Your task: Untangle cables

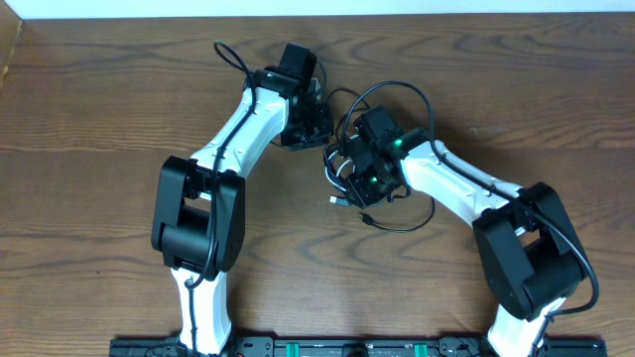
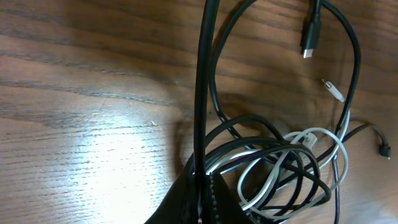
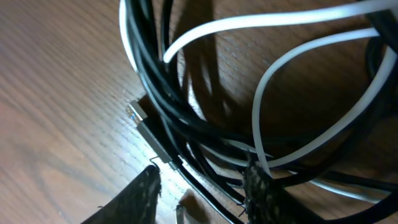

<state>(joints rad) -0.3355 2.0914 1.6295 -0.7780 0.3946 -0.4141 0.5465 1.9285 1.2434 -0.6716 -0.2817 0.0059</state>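
Note:
The thin black cable [image 2: 205, 93] and the white cable [image 2: 311, 134] lie knotted in one pile [image 1: 342, 159] between my arms. My left gripper [image 2: 202, 186] is shut on a black strand that runs straight away from the jaws; in the overhead view it [image 1: 316, 127] sits at the pile's upper left. My right gripper [image 3: 205, 193] is open, its fingers straddling several black strands low over the table, at the pile's lower right [image 1: 352, 178]. White loops [image 3: 249, 22] cross the black bundle [image 3: 168, 93]. A black plug [image 2: 310, 37] and a small white plug [image 2: 334, 90] lie free.
The wooden table [image 1: 99, 119] ends at a white strip along the back [image 1: 317, 8]. A black loop [image 1: 392, 85] reaches out behind the right wrist and another trails toward the front [image 1: 397, 226]. A metal-tipped plug [image 3: 146, 127] lies just ahead of the right fingers.

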